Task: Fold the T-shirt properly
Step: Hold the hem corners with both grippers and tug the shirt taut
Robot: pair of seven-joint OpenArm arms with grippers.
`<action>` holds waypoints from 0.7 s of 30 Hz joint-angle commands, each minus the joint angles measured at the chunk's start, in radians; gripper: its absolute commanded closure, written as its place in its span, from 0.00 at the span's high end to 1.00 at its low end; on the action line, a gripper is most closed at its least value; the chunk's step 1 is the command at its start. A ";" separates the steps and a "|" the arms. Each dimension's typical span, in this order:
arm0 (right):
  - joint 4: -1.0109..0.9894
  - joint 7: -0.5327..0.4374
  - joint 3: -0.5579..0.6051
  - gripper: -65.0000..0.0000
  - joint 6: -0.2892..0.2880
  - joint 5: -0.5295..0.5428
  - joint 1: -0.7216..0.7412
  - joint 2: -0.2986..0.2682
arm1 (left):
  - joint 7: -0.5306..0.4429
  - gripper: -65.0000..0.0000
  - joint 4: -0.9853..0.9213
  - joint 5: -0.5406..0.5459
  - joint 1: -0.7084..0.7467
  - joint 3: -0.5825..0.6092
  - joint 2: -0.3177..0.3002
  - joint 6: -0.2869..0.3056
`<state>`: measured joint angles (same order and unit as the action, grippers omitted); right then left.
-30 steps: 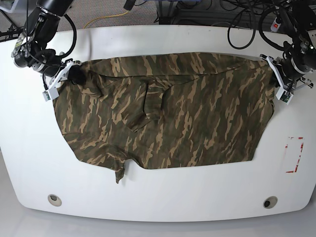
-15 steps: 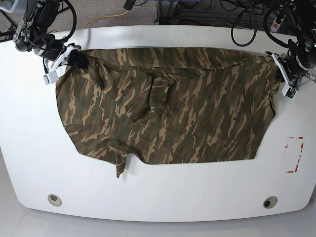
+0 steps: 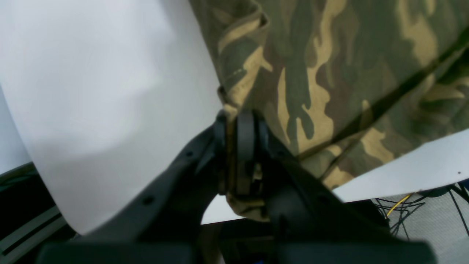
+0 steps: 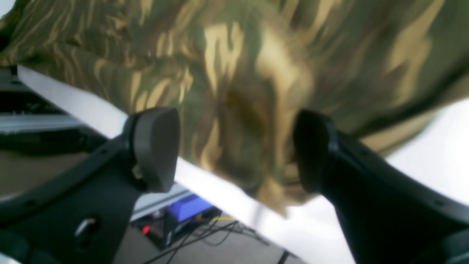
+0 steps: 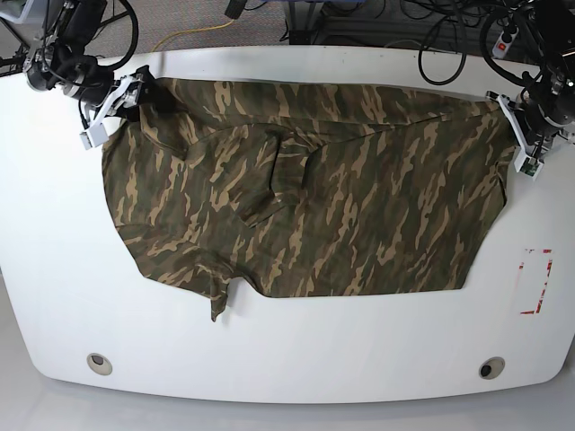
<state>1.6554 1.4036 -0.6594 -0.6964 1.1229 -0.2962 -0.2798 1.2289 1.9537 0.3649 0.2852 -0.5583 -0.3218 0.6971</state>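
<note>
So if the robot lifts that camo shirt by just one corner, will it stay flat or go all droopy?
Probably droopy: the T-shirt already lies in soft wrinkles and bunches up where the left gripper pinches its edge. It likely drags along the table rather than sliding stiffly.

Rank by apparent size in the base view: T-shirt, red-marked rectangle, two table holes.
1. T-shirt, by far the largest.
2. Red-marked rectangle.
3. Left hole and right hole: they look alike, so unranked.
</note>
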 commanded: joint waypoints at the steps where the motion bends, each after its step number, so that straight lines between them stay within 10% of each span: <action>1: 0.013 -0.020 -0.006 0.72 -0.002 -0.007 0.038 -0.022 | -0.016 0.01 0.016 0.000 -0.005 -0.006 -0.013 0.001; 21: -0.129 -0.025 0.161 0.63 -0.002 -0.220 0.165 -0.003 | -0.016 0.01 0.016 -0.005 -0.005 -0.007 -0.013 0.001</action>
<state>1.5093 1.3804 -0.4953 -0.6994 0.9001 -0.1246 -0.2665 1.2255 1.9537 0.3584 0.2852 -0.5575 -0.3191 0.6971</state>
